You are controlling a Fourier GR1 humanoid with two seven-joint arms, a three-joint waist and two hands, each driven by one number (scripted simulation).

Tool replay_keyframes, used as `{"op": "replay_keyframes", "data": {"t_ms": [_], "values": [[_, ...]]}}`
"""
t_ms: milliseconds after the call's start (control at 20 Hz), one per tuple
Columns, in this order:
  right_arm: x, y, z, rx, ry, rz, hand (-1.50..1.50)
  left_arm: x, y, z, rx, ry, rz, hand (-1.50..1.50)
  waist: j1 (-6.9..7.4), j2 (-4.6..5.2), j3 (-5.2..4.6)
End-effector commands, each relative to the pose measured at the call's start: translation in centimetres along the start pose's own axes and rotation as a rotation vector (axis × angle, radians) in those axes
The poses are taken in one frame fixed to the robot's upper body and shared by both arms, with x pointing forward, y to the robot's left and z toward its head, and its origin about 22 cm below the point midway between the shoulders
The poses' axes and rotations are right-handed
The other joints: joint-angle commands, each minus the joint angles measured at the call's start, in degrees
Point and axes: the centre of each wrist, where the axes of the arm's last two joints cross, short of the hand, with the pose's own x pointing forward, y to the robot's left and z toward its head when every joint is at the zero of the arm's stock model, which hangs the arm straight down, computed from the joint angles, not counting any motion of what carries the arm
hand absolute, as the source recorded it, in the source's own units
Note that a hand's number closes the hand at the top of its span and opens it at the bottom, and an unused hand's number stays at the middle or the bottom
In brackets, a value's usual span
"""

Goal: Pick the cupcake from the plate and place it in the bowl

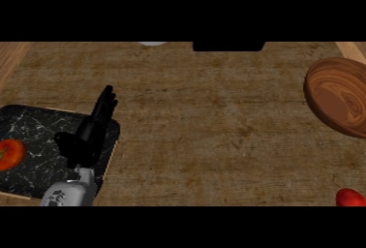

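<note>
Counter (pixel 214 121) bears left hand (pixel 89 133), fingers straight, upright.

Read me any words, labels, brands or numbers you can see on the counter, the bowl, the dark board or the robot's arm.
None: no readable text anywhere.
Wooden bowl: only wood grain.
Dark marbled board: only white veining.
Left forearm: small dark marks, not legible as letters.
Left hand, red items, counter: unmarked.

A kitchen: a brown wood-like counter (pixel 214 121) carries a wooden bowl (pixel 340 97) at its right edge and a dark marble board (pixel 28 131) at its left edge.
</note>
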Motion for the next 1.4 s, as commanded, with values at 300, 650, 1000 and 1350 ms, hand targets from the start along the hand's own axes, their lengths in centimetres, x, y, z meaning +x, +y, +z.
{"op": "replay_keyframes", "data": {"t_ms": [300,650,1000,1350], "values": [[-3.4,-1.1,-2.2,-0.059,0.123,0.381,1.5,0.2,-1.5,-1.4,-0.041,-0.011,-0.018,0.0,3.32,0.96,0.14],[-9.9,-0.6,-4.1,-0.085,0.199,0.407,1.5,0.3,-1.4,-1.0,-0.05,-0.032,0.002,0.0,3.49,0.79,0.11],[-16.4,0.1,-5.6,-0.08,0.252,0.448,1.5,-0.3,-1.7,-1.8,-0.06,-0.017,0.005,0.0,3.38,0.92,0.13],[-21.8,2.0,-4.2,0.014,0.396,0.303,1.5,1.0,-1.4,-2.4,-0.054,-0.032,0.011,0.0,3.97,1.33,0.24]]}}
